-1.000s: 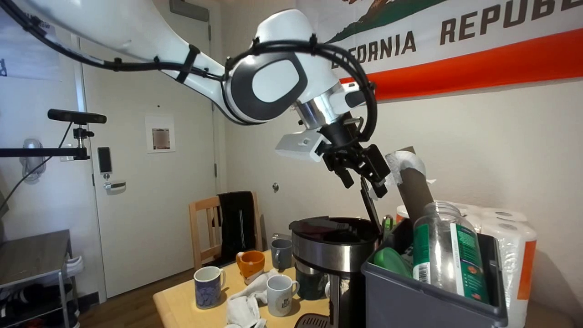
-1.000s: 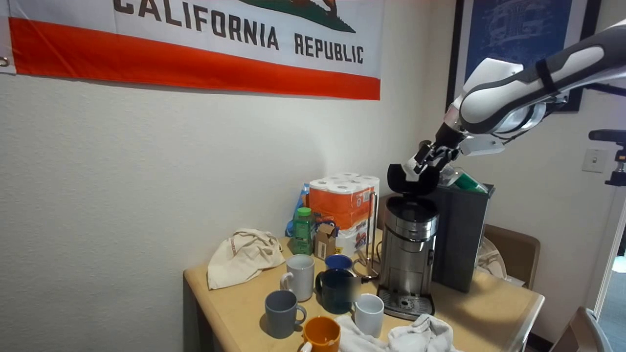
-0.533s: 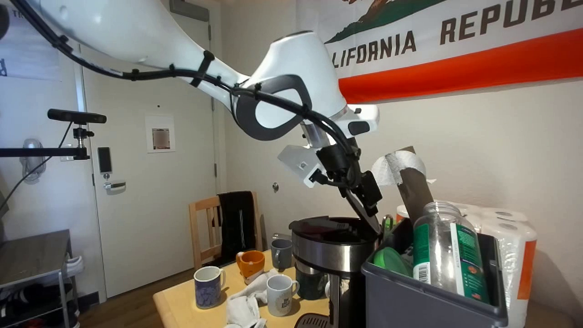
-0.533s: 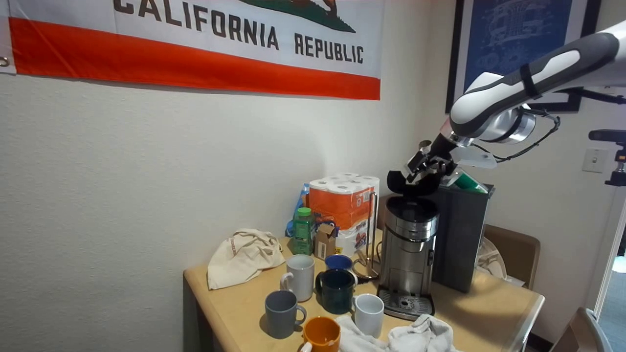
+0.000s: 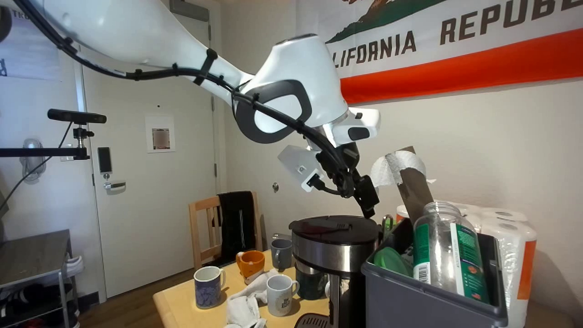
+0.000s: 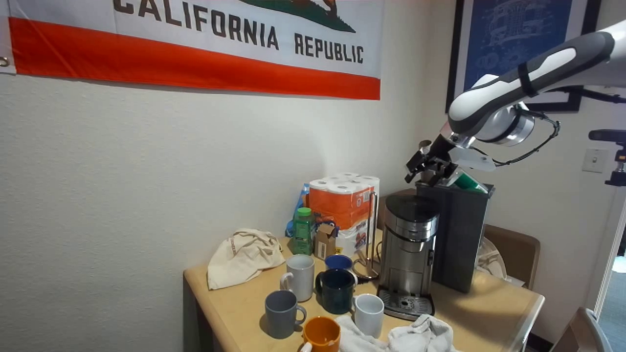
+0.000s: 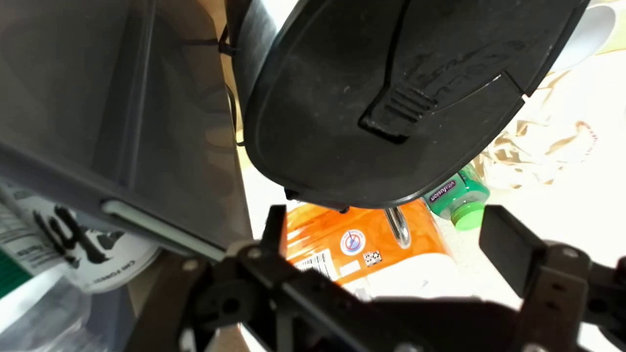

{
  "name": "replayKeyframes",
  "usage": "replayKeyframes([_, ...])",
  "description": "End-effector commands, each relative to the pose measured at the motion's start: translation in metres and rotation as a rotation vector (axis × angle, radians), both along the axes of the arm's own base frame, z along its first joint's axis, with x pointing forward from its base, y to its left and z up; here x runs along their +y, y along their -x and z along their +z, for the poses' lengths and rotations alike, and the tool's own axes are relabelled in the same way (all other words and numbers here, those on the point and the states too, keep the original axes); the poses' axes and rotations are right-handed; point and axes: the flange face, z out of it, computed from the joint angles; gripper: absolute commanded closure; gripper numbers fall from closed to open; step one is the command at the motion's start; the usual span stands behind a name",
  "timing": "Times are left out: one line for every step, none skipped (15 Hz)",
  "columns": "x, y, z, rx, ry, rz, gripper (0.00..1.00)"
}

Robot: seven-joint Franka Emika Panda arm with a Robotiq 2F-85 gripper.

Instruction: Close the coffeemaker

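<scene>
Black fingers [image 7: 508, 247]: released, spread wide apart, just above the back of the coffeemaker [image 6: 407, 264].
Lid [image 7: 332, 107]: black, lying flat across the coffeemaker's round top, its ribbed tab [image 7: 402, 108] facing up.
Coffeemaker: upright on the tabletop [image 6: 489, 308], silvery front over a perforated drip tray [image 6: 406, 304].
Dark grey bin [image 5: 428, 291]: just beside the coffeemaker, a clear jar [image 5: 446, 259] leaning in its mouth.
Paper-roll pack [image 6: 337, 205]: orange-wrapped, near the coffeemaker; part of it shows between the fingers in the wrist view.
Vitafusion bottle [image 7: 442, 190]: green-capped, just beside the pack.
Orange mug [image 6: 320, 336], dark teal mug [image 6: 335, 296] and white mug [image 6: 369, 318]: upright on the tabletop, the white one nearest the drip tray.
White cloth [image 6: 423, 335]: crumpled, just beside the white mug.
California Republic flag [image 6: 230, 61]: on the wall [image 6: 122, 171], well above the tabletop.
</scene>
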Motion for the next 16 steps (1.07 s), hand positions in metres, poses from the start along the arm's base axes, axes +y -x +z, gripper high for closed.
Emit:
replayKeyframes([0.001, 0.003, 0.001, 0.008, -0.005, 0.025, 0.0])
replayKeyframes([0.005, 0.005, 0.003, 0.012, -0.011, 0.044, 0.0])
replayKeyframes([0.01, 0.006, 0.004, 0.016, -0.013, 0.072, 0.0])
replayKeyframes([0.015, 0.008, 0.004, 0.032, -0.003, 0.107, 0.0])
replayKeyframes([0.021, 0.01, 0.005, 0.047, 0.0, 0.143, 0.0])
replayKeyframes([0.027, 0.013, 0.007, 0.065, 0.007, 0.179, 0.0])
replayKeyframes([0.034, 0.016, 0.011, 0.076, 0.016, 0.212, 0.0])
replayKeyframes([0.039, 0.019, 0.016, 0.086, 0.026, 0.241, 0.0])
replayKeyframes([0.046, 0.024, 0.024, 0.092, 0.041, 0.268, 0.0])
replayKeyframes([0.052, 0.029, 0.031, 0.098, 0.059, 0.291, 0.0])
replayKeyframes([0.058, 0.034, 0.039, 0.107, 0.079, 0.314, 0.0])
replayKeyframes([0.063, 0.04, 0.048, 0.115, 0.106, 0.332, 0.0])
replayKeyframes([0.071, 0.047, 0.058, 0.125, 0.123, 0.364, 0.0])
replayKeyframes([0.077, 0.053, 0.065, 0.134, 0.144, 0.386, 0.0])
replayKeyframes([0.083, 0.06, 0.073, 0.15, 0.161, 0.404, 0.0])
replayKeyframes([0.089, 0.065, 0.08, 0.156, 0.179, 0.422, 0.0])
